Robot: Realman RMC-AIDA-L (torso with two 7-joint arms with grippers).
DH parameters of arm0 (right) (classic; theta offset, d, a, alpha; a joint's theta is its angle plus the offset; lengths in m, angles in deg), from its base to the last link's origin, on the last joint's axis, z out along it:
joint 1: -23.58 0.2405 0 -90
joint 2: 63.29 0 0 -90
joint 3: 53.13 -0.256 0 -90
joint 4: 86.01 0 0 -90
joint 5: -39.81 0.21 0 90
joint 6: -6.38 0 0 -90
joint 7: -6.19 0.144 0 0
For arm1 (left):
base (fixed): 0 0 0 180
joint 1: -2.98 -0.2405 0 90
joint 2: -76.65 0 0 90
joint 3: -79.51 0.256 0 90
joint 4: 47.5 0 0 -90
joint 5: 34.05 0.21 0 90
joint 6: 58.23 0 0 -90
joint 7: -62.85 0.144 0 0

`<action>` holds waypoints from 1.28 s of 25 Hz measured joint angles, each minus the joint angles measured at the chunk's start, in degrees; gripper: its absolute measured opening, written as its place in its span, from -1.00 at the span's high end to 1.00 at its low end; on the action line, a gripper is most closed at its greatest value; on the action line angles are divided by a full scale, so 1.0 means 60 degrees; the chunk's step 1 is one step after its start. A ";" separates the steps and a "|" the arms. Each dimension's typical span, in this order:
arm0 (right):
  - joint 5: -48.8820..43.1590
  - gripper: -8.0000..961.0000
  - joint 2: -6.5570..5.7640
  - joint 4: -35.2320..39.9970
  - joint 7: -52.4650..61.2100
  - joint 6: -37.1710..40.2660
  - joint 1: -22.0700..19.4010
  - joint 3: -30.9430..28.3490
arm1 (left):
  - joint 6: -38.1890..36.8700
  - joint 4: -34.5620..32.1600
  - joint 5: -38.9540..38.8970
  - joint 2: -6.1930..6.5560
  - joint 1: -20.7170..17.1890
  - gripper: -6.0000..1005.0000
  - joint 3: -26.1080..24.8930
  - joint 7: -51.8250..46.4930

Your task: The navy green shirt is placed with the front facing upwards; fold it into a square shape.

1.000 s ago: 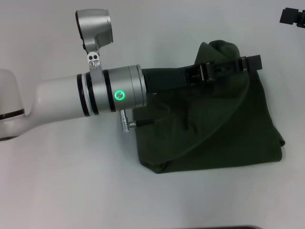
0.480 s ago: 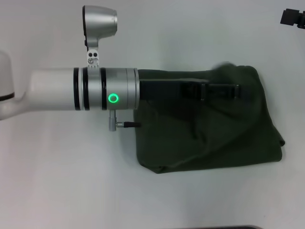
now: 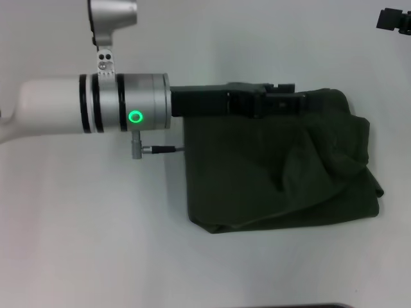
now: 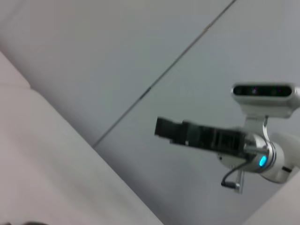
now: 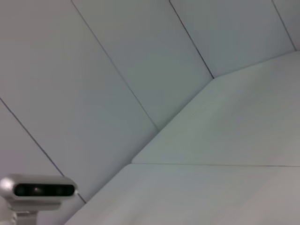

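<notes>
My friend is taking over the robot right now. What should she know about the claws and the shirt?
Left claw: stretched over the far edge of the navy green shirt; whether it grips cloth cannot be told.
Right claw: parked at the far right corner, away from the shirt.
Shirt: on the white table, folded into a rough block with the plain side up.
Done: main folds.
Left: the right side is still bunched and wrinkled; it needs flattening and squaring.

A pale panelled surface (image 5: 117, 70), crossed by thin dark seam lines, is seen across most of the frame. A lighter flat surface (image 5: 225, 140) is met along an angled edge. A silver camera housing (image 5: 37, 190) with dark lenses is seen below the panelled surface.
</notes>
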 joint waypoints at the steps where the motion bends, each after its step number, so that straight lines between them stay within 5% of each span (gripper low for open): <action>1: -0.0018 0.26 0.0001 0.0000 -0.0091 -0.0035 0.0000 0.0032 | -0.0044 -0.0121 -0.0059 0.0008 -0.0082 -0.81 -0.0002 0.0000; 6: -0.0696 0.25 0.0087 -0.0013 -0.0804 -0.0064 0.0015 0.0153 | -0.0484 -0.0885 -0.0570 0.0026 -0.0733 -0.81 -0.0015 0.0344; 14: -0.1481 0.21 0.0279 -0.0095 -0.1315 0.0121 -0.0035 0.0287 | -0.0991 -0.2543 -0.2205 0.0109 -0.2621 -0.81 -0.0028 0.0530; 18: -0.1882 -0.20 0.0329 -0.0129 -0.1291 0.0046 -0.0030 0.0399 | -0.1050 -0.3198 -0.2701 0.0200 -0.3424 -0.81 -0.0080 0.0448; 27: -0.2236 -0.41 0.0430 -0.0246 -0.0859 -0.0216 0.0035 0.0423 | -0.1304 -0.3776 -0.2785 0.0214 -0.3960 -0.81 -0.0129 0.0467; 32: -0.2459 -0.42 0.0682 -0.0314 -0.0914 -0.0546 0.0316 0.0444 | -0.1234 -0.3781 -0.2753 0.0176 -0.3957 -0.81 -0.0119 0.0478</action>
